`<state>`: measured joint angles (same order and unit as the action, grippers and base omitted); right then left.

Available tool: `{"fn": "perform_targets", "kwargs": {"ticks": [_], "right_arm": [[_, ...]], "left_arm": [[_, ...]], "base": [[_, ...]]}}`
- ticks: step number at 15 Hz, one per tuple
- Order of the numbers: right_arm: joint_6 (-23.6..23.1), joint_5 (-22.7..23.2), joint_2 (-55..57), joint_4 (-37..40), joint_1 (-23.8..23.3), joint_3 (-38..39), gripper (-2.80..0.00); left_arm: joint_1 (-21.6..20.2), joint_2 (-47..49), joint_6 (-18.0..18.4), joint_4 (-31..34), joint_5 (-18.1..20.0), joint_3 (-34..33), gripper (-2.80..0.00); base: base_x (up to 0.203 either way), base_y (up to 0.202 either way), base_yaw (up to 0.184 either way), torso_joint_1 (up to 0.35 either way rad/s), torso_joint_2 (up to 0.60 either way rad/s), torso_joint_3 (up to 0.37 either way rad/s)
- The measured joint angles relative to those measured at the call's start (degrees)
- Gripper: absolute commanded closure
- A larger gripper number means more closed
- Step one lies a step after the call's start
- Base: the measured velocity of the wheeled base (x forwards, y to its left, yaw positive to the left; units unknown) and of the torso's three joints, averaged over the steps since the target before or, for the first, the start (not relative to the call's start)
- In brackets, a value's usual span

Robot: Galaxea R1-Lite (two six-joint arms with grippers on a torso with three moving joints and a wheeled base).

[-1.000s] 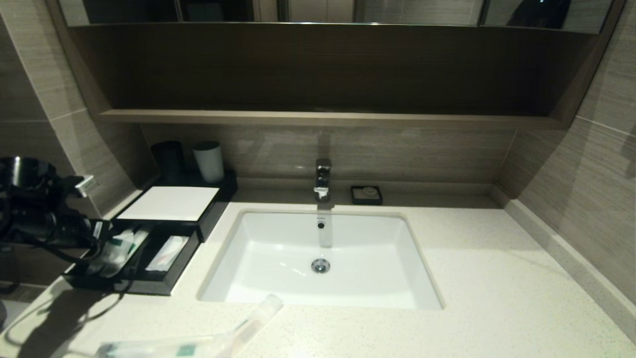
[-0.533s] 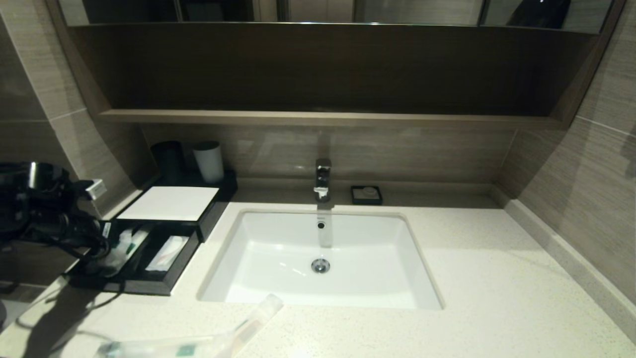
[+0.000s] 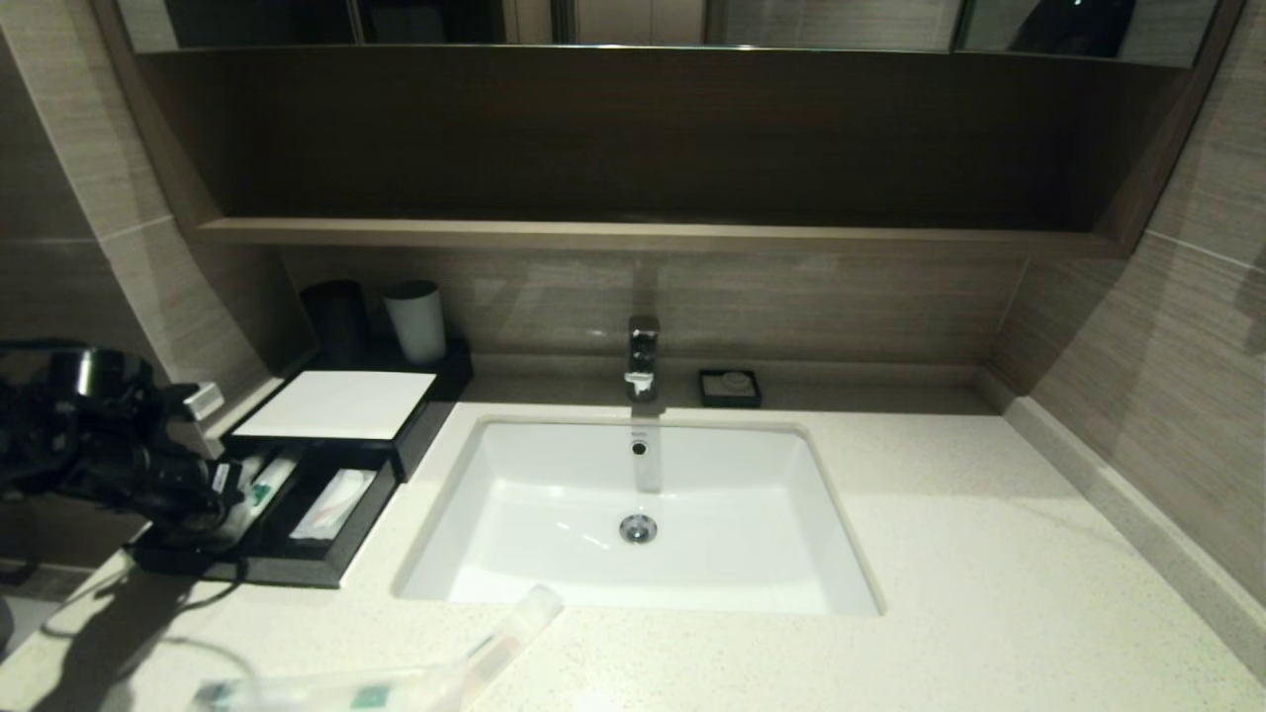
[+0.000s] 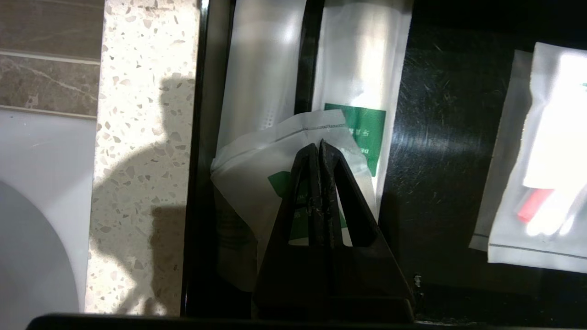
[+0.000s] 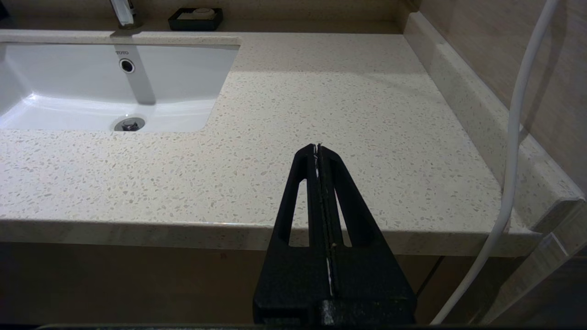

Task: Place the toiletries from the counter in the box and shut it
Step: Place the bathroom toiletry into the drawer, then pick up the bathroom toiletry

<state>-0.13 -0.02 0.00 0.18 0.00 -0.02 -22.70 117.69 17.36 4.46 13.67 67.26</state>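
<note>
The black box (image 3: pixel 297 572) stands open at the counter's left, and its white lid (image 3: pixel 336 403) covers the back part. My left gripper (image 3: pixel 220 485) hangs over the box's left compartment, shut on a white packet with a green label (image 4: pixel 243 165). The left wrist view shows the gripper (image 4: pixel 319 143) just above other packets (image 4: pixel 362 59) lying in the box (image 4: pixel 435 160). A packet with a red item (image 4: pixel 541 183) lies in the neighbouring compartment. A long clear toiletry packet (image 3: pixel 396 680) lies on the counter's front edge. My right gripper (image 5: pixel 317 146) is shut and empty, at the counter's front right edge.
A white sink (image 3: pixel 638 514) with a chrome tap (image 3: pixel 643 356) fills the middle. A black cup (image 3: pixel 334 316) and a white cup (image 3: pixel 415 318) stand behind the box. A small black soap dish (image 3: pixel 730 387) sits by the back wall. A white cable (image 5: pixel 513 151) hangs near the right gripper.
My left arm has moved right and down over the box's left compartment with the packet. Nothing else has moved.
</note>
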Motion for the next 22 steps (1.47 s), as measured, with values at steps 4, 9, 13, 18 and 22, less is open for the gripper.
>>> {"fn": "perform_targets", "kwargs": {"ticks": [4,9,13,18,22], "right_arm": [[-0.02,0.0,0.0,-0.02,0.0,0.0,0.0],[-0.02,0.02,0.0,0.0,0.0,0.0,0.0],[-0.02,0.02,0.0,0.0,0.0,0.0,0.0],[-0.02,0.02,0.0,0.0,0.0,-0.01,0.0],[-0.02,0.02,0.0,-0.02,0.0,-0.02,0.0]], "left_arm": [[-0.19,-0.96,-0.13,-1.05,0.05,0.55,0.0],[0.28,-5.78,-0.15,-1.41,0.16,-1.12,0.0],[2.11,-13.23,-0.04,0.3,-0.53,-6.78,0.0],[6.7,-27.33,0.25,19.97,-1.1,-10.89,0.0],[11.0,-29.77,1.32,36.55,-3.84,-8.65,0.0]], "base": [[0.0,0.0,0.0,0.0,0.0,0.0],[0.0,0.0,0.0,0.0,0.0,0.0],[0.0,0.0,0.0,0.0,0.0,0.0],[0.0,0.0,0.0,0.0,0.0,0.0],[0.0,0.0,0.0,0.0,0.0,0.0]]}}
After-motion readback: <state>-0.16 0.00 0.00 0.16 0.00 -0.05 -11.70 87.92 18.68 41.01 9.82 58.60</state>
